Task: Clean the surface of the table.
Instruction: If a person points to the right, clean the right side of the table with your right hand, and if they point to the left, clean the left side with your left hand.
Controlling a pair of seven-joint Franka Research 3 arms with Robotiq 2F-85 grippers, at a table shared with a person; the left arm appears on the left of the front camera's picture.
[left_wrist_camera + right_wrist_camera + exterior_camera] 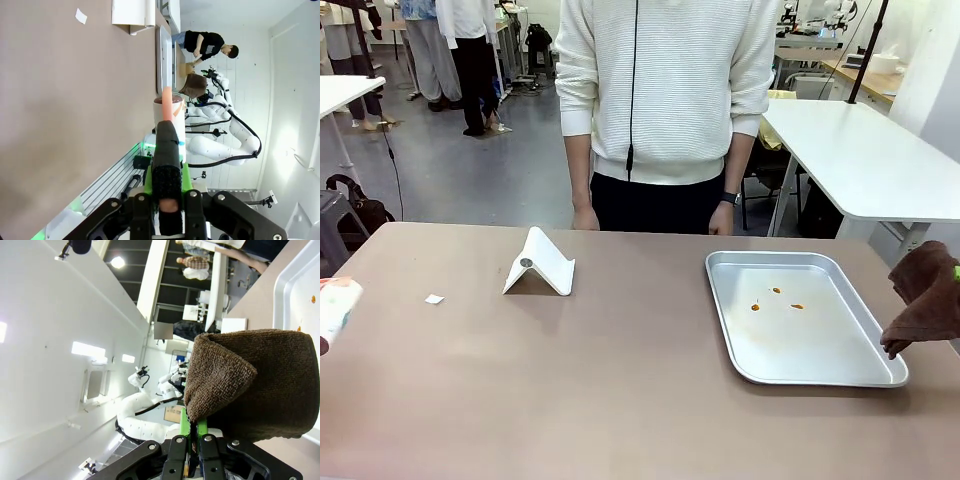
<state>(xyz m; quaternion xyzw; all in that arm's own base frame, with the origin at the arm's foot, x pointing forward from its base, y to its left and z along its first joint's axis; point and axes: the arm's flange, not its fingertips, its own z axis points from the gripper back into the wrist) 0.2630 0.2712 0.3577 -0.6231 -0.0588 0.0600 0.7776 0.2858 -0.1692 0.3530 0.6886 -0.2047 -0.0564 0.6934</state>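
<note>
Holding a brown cloth [927, 295] tight in the right claw [194, 432] beside the silver tray [820, 340], and a white thing [334, 305] in the left claw [167, 150], at both ends of the big tan counter [620, 380].

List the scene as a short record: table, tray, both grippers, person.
table: tan-brown top, bearing a white folded stand and a small white scrap
tray: silver, on the table's right part, orange spots inside
left gripper: shut on a white and orange object
right gripper: shut on a brown cloth
person: standing at the far side
</note>
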